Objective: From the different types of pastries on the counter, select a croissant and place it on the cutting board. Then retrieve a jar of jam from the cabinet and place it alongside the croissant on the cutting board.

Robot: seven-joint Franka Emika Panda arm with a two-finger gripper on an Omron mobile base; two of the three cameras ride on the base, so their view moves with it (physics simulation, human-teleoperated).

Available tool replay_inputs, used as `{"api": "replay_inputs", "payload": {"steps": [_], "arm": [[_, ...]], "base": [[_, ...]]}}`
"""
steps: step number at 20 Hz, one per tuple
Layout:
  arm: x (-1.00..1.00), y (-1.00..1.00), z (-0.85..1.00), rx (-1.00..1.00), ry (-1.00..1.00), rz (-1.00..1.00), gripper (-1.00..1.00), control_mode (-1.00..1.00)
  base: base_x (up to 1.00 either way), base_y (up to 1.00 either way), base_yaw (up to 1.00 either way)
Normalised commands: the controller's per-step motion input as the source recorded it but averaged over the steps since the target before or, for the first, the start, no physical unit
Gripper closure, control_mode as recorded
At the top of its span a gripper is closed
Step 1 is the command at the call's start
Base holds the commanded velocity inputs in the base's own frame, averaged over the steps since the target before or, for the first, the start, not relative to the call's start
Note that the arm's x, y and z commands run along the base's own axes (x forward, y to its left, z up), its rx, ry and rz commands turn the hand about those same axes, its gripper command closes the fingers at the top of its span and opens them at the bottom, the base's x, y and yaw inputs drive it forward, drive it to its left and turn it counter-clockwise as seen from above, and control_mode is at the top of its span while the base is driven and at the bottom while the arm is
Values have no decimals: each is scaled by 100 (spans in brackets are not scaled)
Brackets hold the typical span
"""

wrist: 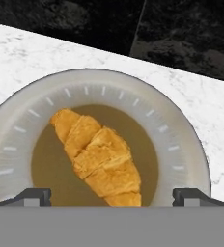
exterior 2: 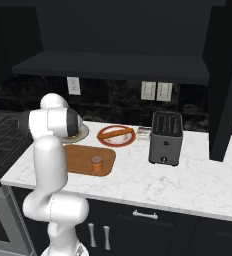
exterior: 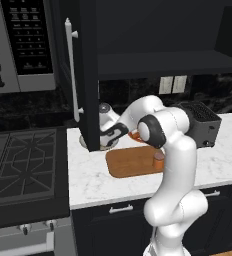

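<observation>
The croissant lies on a grey plate with a brown centre, on the counter. My gripper hangs open right above it, one fingertip on each side and nothing between them. In the left base view the gripper is low beside the open cabinet door. The orange jar of jam stands upright on the cutting board, near its right end. The long stick pastry rests on a red plate behind the board.
The cabinet door's dark panel hangs over the counter's left end and hides part of the grey plate. A black toaster stands right of the red plate. A stove lies left of the counter. The cabinet shelf is overhead.
</observation>
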Motion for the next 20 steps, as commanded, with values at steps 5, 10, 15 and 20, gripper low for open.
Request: {"api": "replay_inputs", "payload": {"steps": [5,10,15,20], "arm": [[16,7,0,0,0,0,-100,-100],[31,1,-32,2,0,1,-100,-100],[0,0,-6,0,1,0,-100,-100],[8,2,-55,-1,5,0,-100,-100]], "base": [[0,0,0],[0,0,0],[0,0,0],[0,0,0]]}}
